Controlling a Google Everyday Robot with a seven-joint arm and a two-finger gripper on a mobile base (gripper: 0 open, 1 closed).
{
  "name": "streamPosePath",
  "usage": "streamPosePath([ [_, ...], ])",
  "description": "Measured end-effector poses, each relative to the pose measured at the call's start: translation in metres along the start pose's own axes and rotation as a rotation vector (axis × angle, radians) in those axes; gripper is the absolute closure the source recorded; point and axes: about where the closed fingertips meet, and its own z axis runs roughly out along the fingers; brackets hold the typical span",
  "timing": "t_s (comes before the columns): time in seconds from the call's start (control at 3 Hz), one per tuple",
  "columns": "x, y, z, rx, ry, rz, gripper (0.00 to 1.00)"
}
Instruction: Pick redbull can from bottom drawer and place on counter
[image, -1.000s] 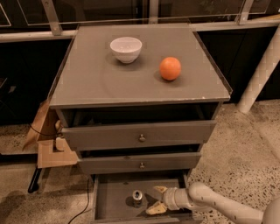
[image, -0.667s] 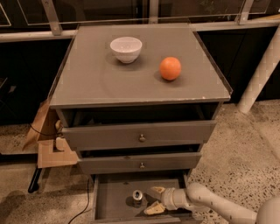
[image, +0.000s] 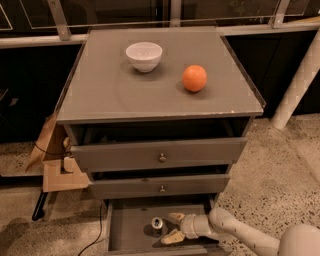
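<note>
The redbull can (image: 157, 225) stands upright on the grey floor of the open bottom drawer (image: 130, 235), its silver top showing. My gripper (image: 171, 227) reaches into the drawer from the right, just right of the can. Its two tan fingers are spread, one (image: 176, 217) behind and one in front, with the can at their tips and not between them. The counter (image: 110, 85) is the cabinet's grey top.
A white bowl (image: 144, 55) and an orange (image: 194, 78) sit on the counter. The two knobbed drawers (image: 162, 158) above are slightly open and overhang the bottom drawer. A cardboard box (image: 52, 165) stands left of the cabinet, a white post (image: 295, 85) to the right.
My gripper has moved a little to the left, closer to the can. The can has not moved.
</note>
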Motion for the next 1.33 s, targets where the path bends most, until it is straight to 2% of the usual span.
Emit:
streamPosePath([
  [0.67,0.000,-0.006,0.024,-0.037,-0.032,0.016,0.26],
  [1.33,-0.003,0.002,0.047,-0.095,-0.047,0.017,0.26],
])
